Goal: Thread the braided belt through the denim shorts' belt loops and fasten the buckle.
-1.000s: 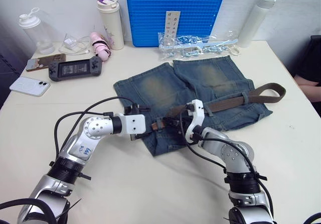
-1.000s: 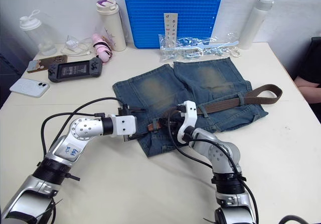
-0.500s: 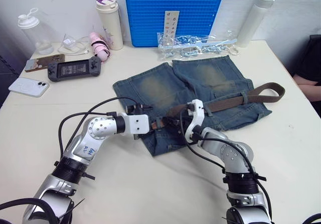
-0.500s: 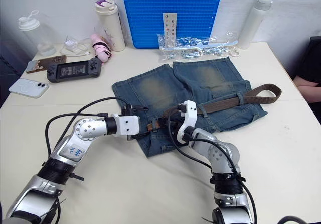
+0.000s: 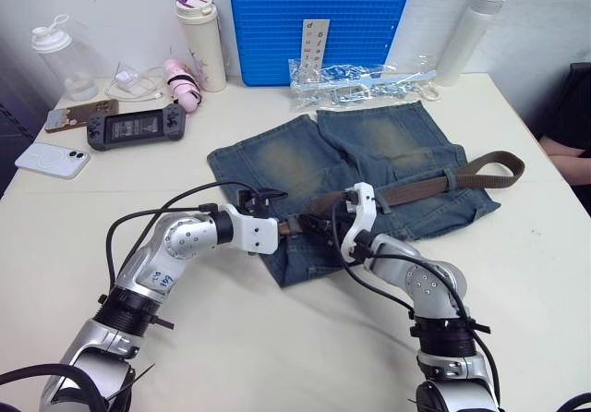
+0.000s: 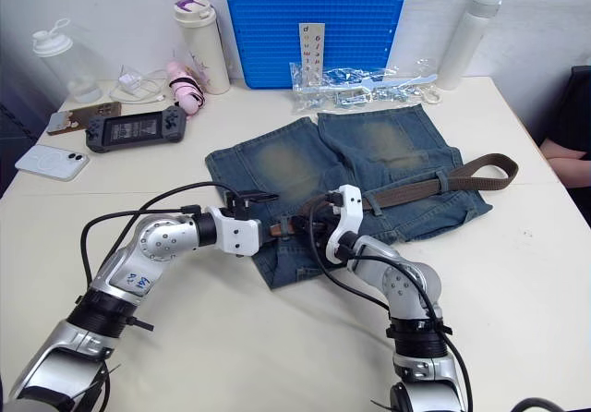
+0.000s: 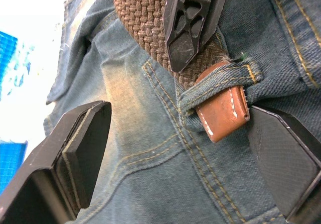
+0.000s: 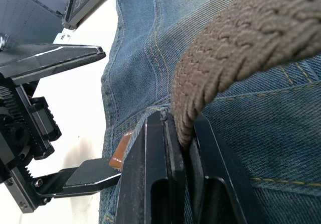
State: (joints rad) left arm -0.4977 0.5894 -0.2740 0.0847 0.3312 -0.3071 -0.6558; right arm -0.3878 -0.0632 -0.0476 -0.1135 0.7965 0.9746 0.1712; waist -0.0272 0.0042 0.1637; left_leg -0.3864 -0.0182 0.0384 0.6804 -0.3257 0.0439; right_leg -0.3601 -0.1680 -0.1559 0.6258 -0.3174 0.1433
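The denim shorts (image 5: pixel 351 163) lie flat in the middle of the table. The braided belt (image 5: pixel 434 186) runs along their waistband, with a free bend off the right side. Its reddish-brown leather tip (image 7: pixel 223 111) pokes out from under a belt loop (image 7: pixel 220 81). My left gripper (image 5: pixel 280 227) is open, one finger (image 7: pixel 75 153) on each side of that tip without touching it. Just right of the loop, my right gripper (image 5: pixel 325 225) is shut on the woven strap (image 8: pixel 225 48). The buckle is hidden.
Along the back stand a blue crate (image 5: pixel 319 19), a clear bag of metal parts (image 5: pixel 360 79), a white bottle (image 5: pixel 471 33) and a cup (image 5: pixel 203 42). A game handheld (image 5: pixel 138 126) and a phone (image 5: pixel 53 160) lie back left. A person's bare legs show at the right edge.
My left gripper has slid to the right, closer to the leather tip. The right gripper has kept its hold on the strap in the same place.
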